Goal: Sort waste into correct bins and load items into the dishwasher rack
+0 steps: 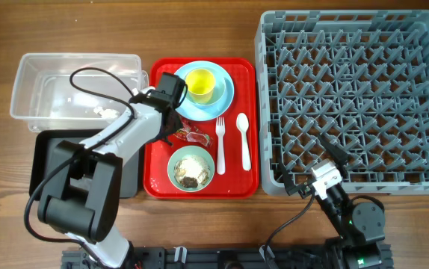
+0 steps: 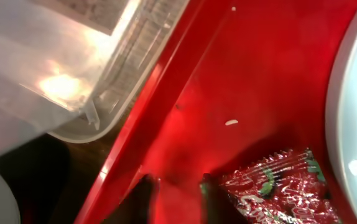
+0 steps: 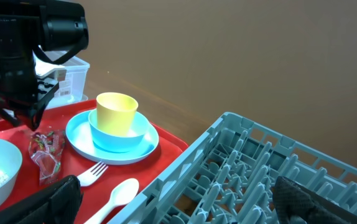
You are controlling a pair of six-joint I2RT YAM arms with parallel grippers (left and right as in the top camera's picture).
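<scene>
Brown wooden table point(image 1: 199, 224): over the flat red serving tray point(image 1: 158, 172) I hold the left gripper point(image 2: 177, 198) part-spread and empty, the crinkled red snack wrapper point(image 2: 272, 186) just beside one finger, apparently awaiting a pinch; the right gripper point(image 3: 178, 199) gapes idle beside the grey pegged dishwasher rack point(image 3: 259, 149).

You won't find a single word here that you can actually read. The crinkled red snack wrapper point(image 2: 278, 186) carries curly white lettering and green marks in the left wrist view, but the letters are cut off and too blurred to spell out. On the clear rectangular plastic tub point(image 3: 79, 63) you can see a pale sticker point(image 3: 71, 87) with dark print, too small to make out.
</scene>
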